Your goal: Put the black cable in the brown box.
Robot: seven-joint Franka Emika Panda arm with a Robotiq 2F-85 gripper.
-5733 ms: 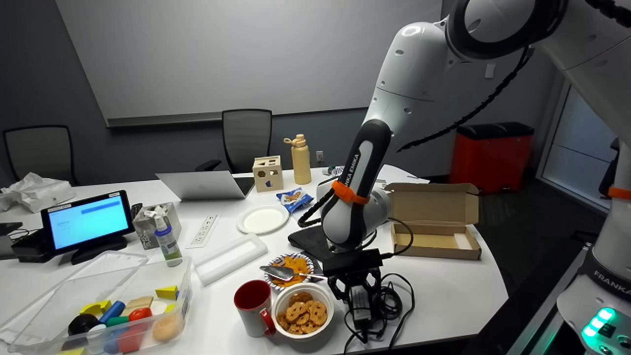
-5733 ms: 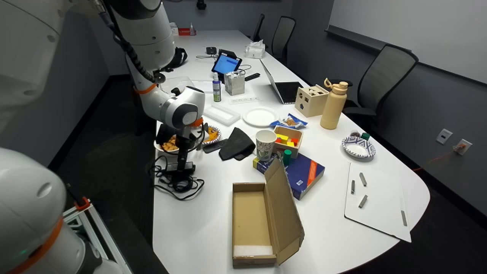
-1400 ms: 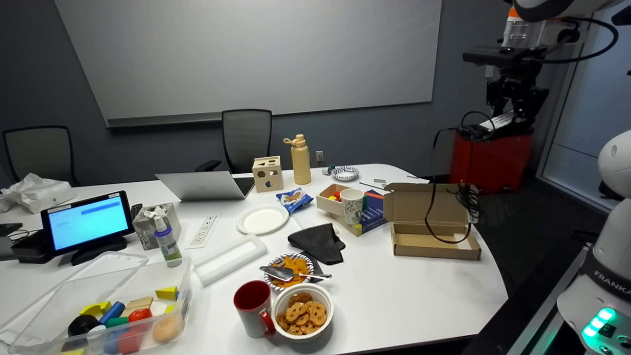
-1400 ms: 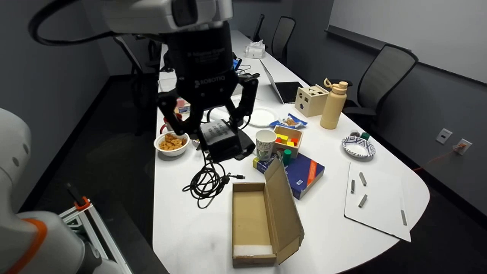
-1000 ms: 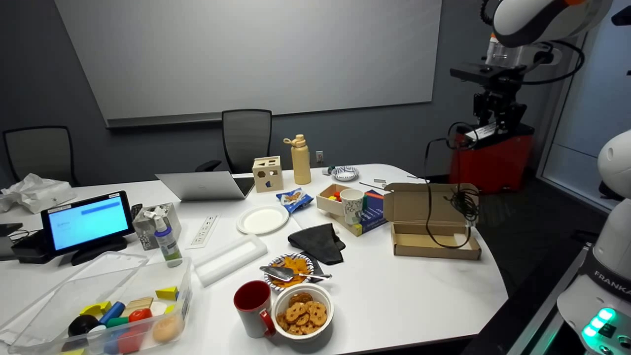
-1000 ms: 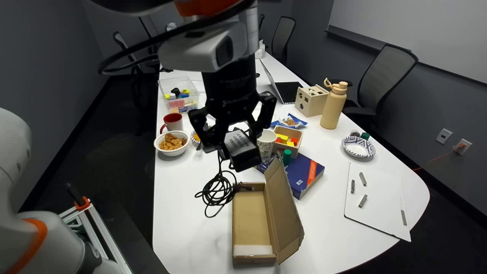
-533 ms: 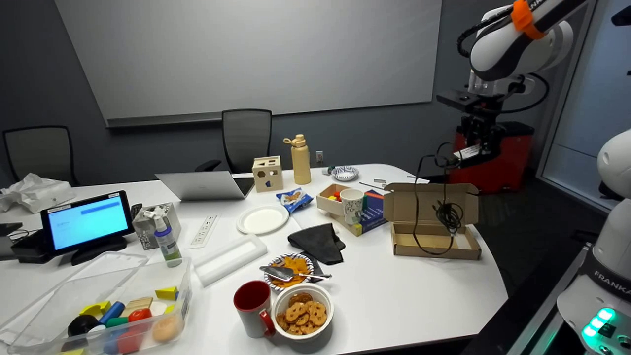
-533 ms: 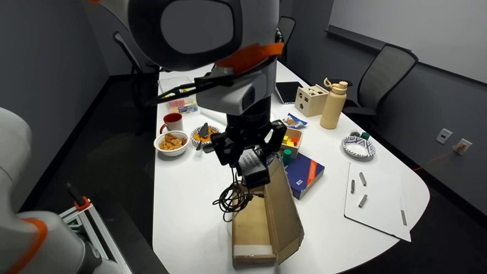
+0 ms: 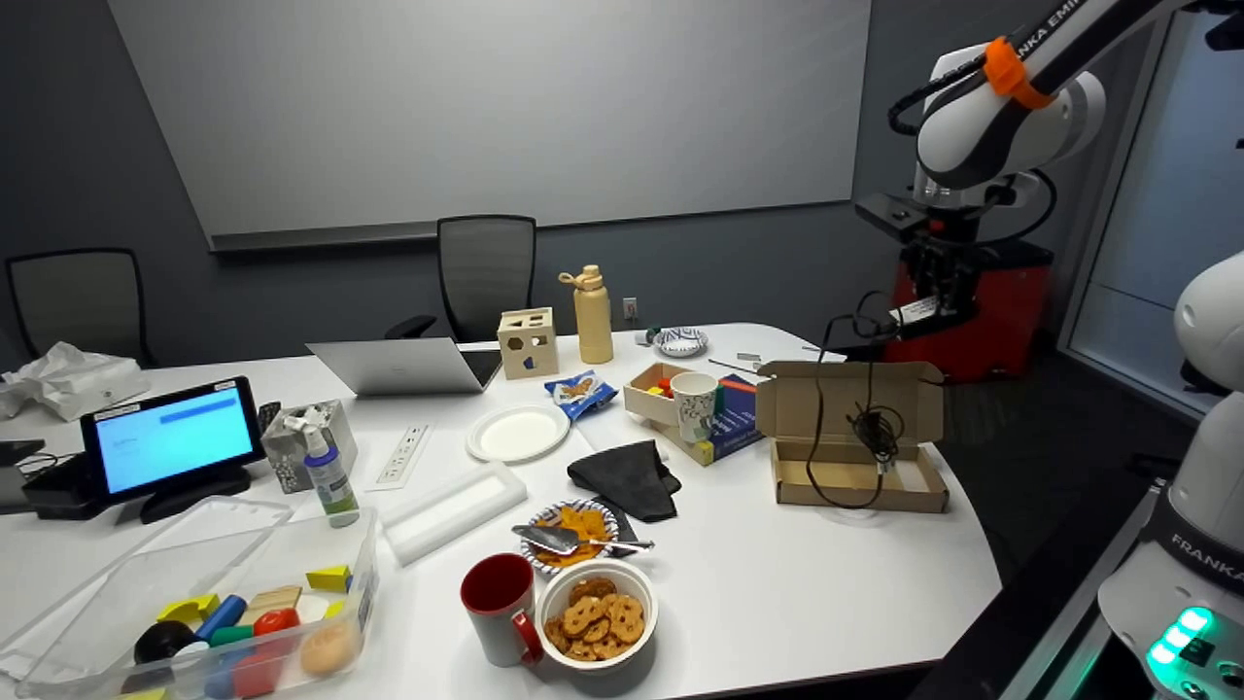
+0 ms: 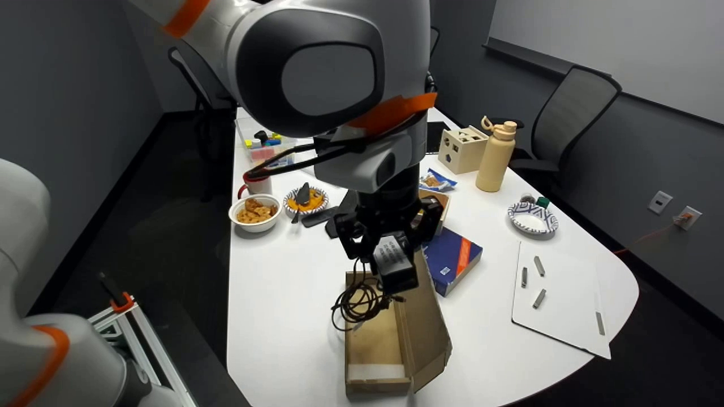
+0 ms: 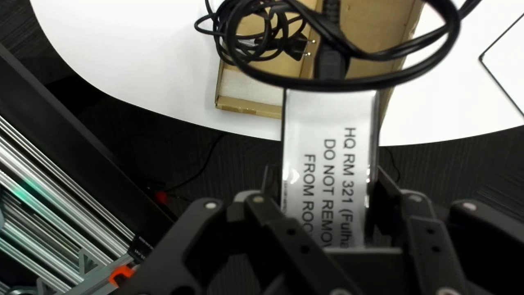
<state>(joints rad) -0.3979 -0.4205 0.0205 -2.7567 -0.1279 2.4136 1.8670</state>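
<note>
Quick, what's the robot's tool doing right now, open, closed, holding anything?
Tool: closed, holding the labelled adapter of the black cable between its fingers.

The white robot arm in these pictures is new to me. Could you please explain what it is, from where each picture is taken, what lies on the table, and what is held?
This is a white jointed robot arm ending in a black grasping tool. Two cameras outside the robot give the exterior views; a third, on the wrist, gives the wrist view, where the tool looks large. The tool is closed on a black rectangular power brick with a white label. Its black looped cable hangs down by an open brown cardboard box; whether they touch, I cannot tell. On the white table are also a round white bowl with brown snacks, a white mug with a red handle, a tall beige bottle and a silver laptop.
</note>
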